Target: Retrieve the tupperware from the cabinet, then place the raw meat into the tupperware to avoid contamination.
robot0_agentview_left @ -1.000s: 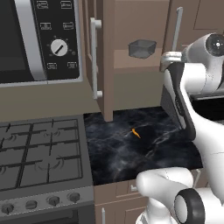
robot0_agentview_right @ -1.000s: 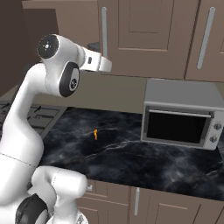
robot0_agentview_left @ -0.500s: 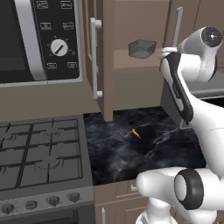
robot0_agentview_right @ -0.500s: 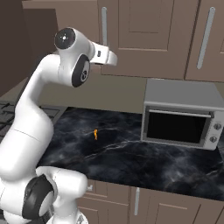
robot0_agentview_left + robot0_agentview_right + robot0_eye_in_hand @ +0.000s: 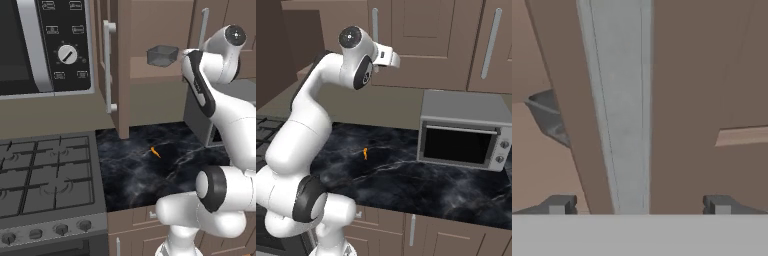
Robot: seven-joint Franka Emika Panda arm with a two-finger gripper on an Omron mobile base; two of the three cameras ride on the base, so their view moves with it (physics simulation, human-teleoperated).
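The tupperware [image 5: 162, 55], a small grey translucent tub, stands on the shelf of the open wooden cabinet [image 5: 150, 30]; one of its corners [image 5: 548, 117] peeks out at the left of the hand view. The raw meat [image 5: 156, 151], a tiny orange sliver [image 5: 365, 153], lies on the dark marble counter. My gripper [image 5: 639, 205] is open and empty, up at shelf height. It faces a long silver bar handle [image 5: 619, 110] on the cabinet's right door, and the bar lies in line with the gap between my fingertips. In the left base view my own arm hides the hand.
The cabinet's left door [image 5: 121, 65] stands swung out over the counter's back edge. A grey toaster oven [image 5: 463, 132] sits on the counter to the right. A microwave [image 5: 45, 45] hangs above the gas stove [image 5: 45, 175] on the left.
My arm has lifted and the hand has moved up and closer to the cabinet door's handle. The gripper stayed open; tupperware and meat have not moved.
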